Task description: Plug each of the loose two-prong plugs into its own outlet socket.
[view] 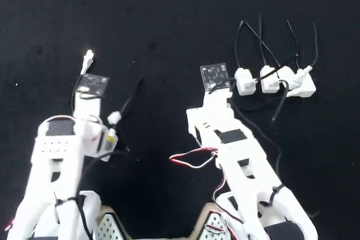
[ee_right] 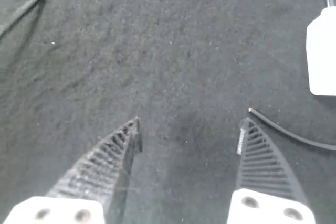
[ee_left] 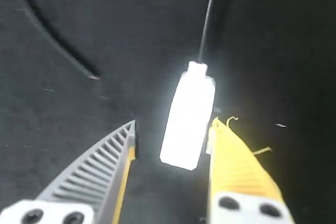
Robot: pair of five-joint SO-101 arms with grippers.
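Yellow-padded left gripper [ee_left: 172, 129] is straddling white oblong plastic two-prong plug [ee_left: 188, 119].
Jaws are gaping, clamping nothing; plug's long axis is running straight out between them.

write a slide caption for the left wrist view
Left gripper open astride a white plastic plug with a thin black cord, on black cloth.

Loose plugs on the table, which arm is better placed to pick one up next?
Left. Its open jaws straddle a white plug; the right arm's open jaws face bare cloth, no plug between them.
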